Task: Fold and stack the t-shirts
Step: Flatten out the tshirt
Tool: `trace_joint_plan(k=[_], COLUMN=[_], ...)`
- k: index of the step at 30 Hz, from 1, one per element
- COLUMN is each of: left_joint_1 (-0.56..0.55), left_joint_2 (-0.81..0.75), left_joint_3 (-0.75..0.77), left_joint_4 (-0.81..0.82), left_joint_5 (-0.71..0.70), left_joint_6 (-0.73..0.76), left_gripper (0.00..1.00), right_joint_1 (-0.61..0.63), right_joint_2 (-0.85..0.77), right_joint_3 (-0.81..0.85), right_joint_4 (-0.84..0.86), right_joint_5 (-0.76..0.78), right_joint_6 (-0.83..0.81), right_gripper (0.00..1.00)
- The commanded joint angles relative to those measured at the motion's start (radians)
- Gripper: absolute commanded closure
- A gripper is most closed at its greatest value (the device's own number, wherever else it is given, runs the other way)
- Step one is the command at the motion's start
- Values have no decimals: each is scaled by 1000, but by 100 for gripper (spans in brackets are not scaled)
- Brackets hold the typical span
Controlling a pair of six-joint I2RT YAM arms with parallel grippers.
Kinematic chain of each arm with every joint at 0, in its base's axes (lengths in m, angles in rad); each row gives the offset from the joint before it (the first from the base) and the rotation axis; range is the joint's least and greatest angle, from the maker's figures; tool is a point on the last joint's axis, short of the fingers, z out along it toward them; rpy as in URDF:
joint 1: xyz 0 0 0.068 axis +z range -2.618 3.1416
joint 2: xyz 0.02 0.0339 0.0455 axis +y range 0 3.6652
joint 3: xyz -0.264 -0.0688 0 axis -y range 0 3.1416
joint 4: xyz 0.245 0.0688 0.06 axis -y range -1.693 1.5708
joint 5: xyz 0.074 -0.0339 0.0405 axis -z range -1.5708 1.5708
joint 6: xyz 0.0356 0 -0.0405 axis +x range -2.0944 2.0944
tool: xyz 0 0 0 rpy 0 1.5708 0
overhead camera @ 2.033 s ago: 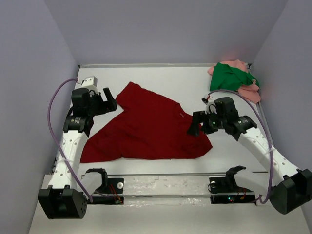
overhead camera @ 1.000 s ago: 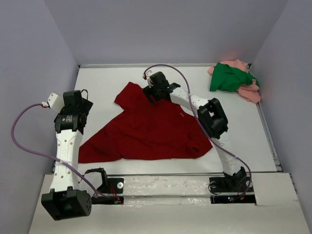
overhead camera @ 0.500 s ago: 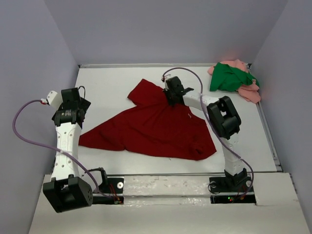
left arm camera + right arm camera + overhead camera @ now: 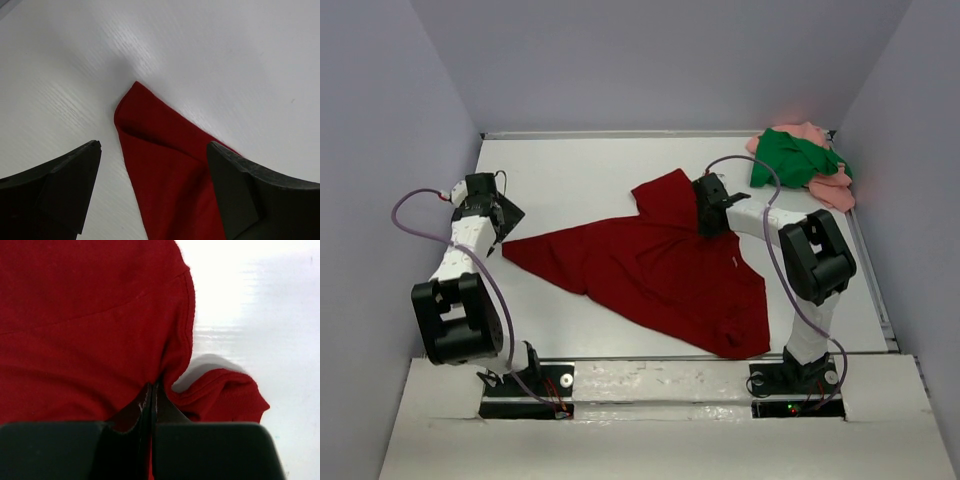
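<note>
Dark red t-shirt (image 4: pixel 650 265) sprawls across the table (image 4: pixel 570 170), long axis slanting from its pointed left tip to the near-right hem; right gripper (image 4: pixel 151 387) clamps its far edge, left gripper (image 4: pixel 152 145) gapes wide by the tip

White links (image 4: pixel 460 256); purple cables (image 4: pixel 398 213); black joints (image 4: pixel 817 258), claws (image 4: pixel 152 146) (image 4: pixel 151 390).

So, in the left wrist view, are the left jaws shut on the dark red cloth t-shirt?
No, the left jaws stand wide open, one on each side of the dark red cloth t-shirt, gripping nothing.
</note>
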State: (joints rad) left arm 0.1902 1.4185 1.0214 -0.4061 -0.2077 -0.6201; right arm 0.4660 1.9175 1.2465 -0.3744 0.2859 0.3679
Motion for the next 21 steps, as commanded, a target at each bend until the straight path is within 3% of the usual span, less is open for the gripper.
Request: trace_joint_plan(k=[1,7,14,21], left_joint_1=[3,17,18,18], left_joint_2=[66,174,220,318], left_joint_3=[31,37,42,97], left_joint_4=[3,18,79,112], left_joint_5=[-1,-45,-48,62], left_joint_6=[23,14,31,57], left_gripper=[4,7,19,30], right_joint_1=[3,-56,-67,-67], right_joint_2=[43,32,8,24], right_joint_3=[2,22,41,73], right_joint_4=[-254,-262,-238,-236], right_joint_5=[70,-10,-25,-62], right_joint_6=[63,88,36,11], right_gripper=[100,100,100,100])
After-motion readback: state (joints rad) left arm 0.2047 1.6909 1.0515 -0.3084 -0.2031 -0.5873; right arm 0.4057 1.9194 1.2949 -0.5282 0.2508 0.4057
